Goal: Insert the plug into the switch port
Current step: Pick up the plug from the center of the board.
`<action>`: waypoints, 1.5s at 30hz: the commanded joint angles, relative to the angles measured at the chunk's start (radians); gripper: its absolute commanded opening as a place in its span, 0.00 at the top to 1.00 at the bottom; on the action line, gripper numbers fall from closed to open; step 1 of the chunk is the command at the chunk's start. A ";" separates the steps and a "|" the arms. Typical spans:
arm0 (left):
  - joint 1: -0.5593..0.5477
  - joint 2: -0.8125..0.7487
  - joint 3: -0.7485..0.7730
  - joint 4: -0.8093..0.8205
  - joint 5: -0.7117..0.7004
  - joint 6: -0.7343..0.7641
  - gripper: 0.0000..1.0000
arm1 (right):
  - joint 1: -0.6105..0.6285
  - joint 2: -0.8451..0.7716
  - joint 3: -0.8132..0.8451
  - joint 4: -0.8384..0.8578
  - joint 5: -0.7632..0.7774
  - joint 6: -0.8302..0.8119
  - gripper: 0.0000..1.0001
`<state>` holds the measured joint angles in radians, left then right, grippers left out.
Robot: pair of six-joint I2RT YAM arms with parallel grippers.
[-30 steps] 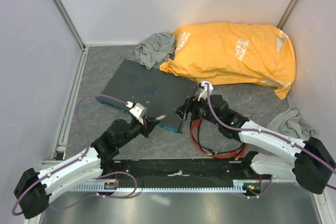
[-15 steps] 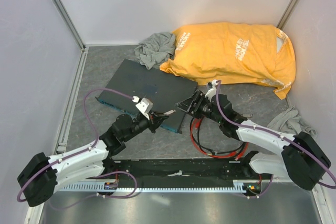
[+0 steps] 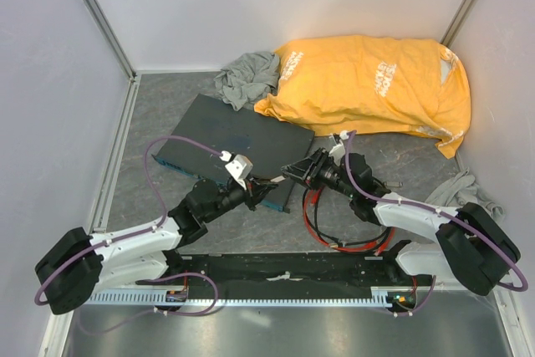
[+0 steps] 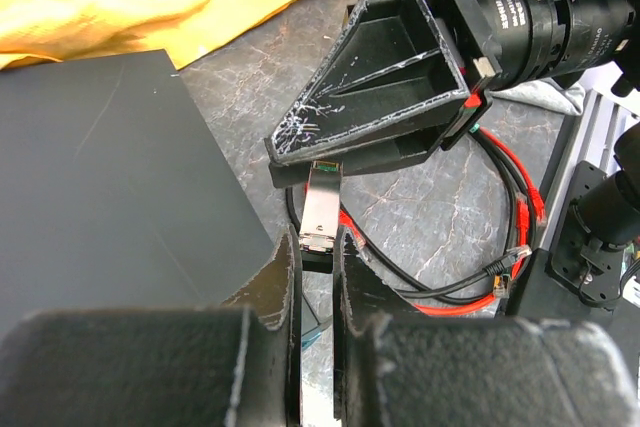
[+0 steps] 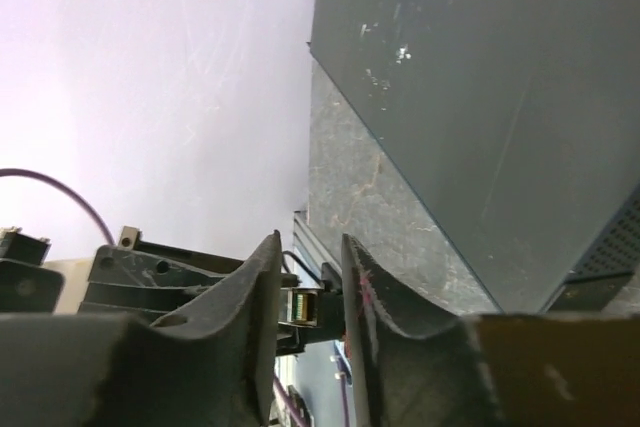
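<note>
- A grey, marbled worktop (image 3: 150,106) is seen, evenly lit.
- It is enclosed at the far, left and right edges by plain pale walls (image 3: 251,6).
- Metal posts (image 3: 97,14) are set in both far corners.
- A rail (image 3: 112,165) is run along the left edge.
- A steel sheet (image 3: 276,332) is laid at the near edge.

Left claw (image 4: 318,247) pinched nearly closed, right claw (image 5: 312,272) facing it tip-to-tip.
</note>
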<state>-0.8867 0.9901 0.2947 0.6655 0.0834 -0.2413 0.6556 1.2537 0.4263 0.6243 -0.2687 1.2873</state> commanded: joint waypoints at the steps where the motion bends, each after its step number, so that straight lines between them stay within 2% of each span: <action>1: -0.009 0.022 0.041 0.095 -0.014 0.034 0.99 | -0.010 -0.008 -0.012 0.086 -0.029 0.035 0.71; 5: -0.014 0.048 0.053 0.097 -0.010 0.040 0.99 | -0.014 -0.014 -0.021 0.101 -0.035 0.038 0.90; 6: -0.014 0.050 0.055 0.092 -0.005 0.042 0.97 | -0.014 -0.019 -0.023 0.100 -0.038 0.037 0.98; 7: -0.014 0.051 0.055 0.086 -0.005 0.048 0.94 | -0.017 -0.022 -0.023 0.101 -0.038 0.033 1.00; 11: -0.014 0.018 0.075 -0.038 -0.008 0.102 0.75 | -0.024 -0.040 -0.018 0.068 -0.038 -0.002 1.00; 12: -0.015 0.009 0.089 -0.067 -0.005 0.120 0.65 | -0.027 -0.043 -0.018 0.065 -0.041 -0.011 1.00; 14: -0.014 -0.033 0.109 -0.144 0.003 0.187 0.56 | -0.031 -0.056 -0.009 0.026 -0.047 -0.058 1.00; 15: -0.014 -0.045 0.128 -0.218 0.012 0.212 0.47 | -0.031 -0.059 -0.005 0.012 -0.050 -0.084 1.00; 18: -0.014 -0.080 0.177 -0.364 0.047 0.325 0.31 | -0.034 -0.073 0.008 -0.024 -0.066 -0.158 1.00; 19: -0.014 -0.080 0.193 -0.400 0.055 0.370 0.30 | -0.033 -0.077 0.012 -0.029 -0.069 -0.170 1.00; 22: -0.014 -0.059 0.257 -0.516 0.104 0.433 0.27 | -0.034 -0.096 0.017 -0.049 -0.069 -0.220 1.00; 28: -0.018 0.021 0.310 -0.552 0.211 0.493 0.26 | -0.034 -0.114 0.012 -0.034 -0.073 -0.238 1.00; 32: -0.032 0.064 0.333 -0.554 0.185 0.505 0.27 | -0.034 -0.132 -0.001 -0.005 -0.069 -0.238 1.00; 37: -0.050 0.091 0.330 -0.521 0.130 0.511 0.33 | -0.033 -0.142 -0.017 0.024 -0.075 -0.247 1.00; 38: -0.054 0.093 0.324 -0.495 0.119 0.507 0.36 | -0.034 -0.142 -0.018 0.028 -0.078 -0.246 1.00; 45: -0.061 0.104 0.291 -0.367 0.065 0.459 0.39 | -0.033 -0.140 -0.024 0.040 -0.078 -0.244 1.00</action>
<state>-0.9405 1.0897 0.5827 0.1650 0.1936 0.2218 0.6243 1.1305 0.4095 0.5922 -0.3397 1.0576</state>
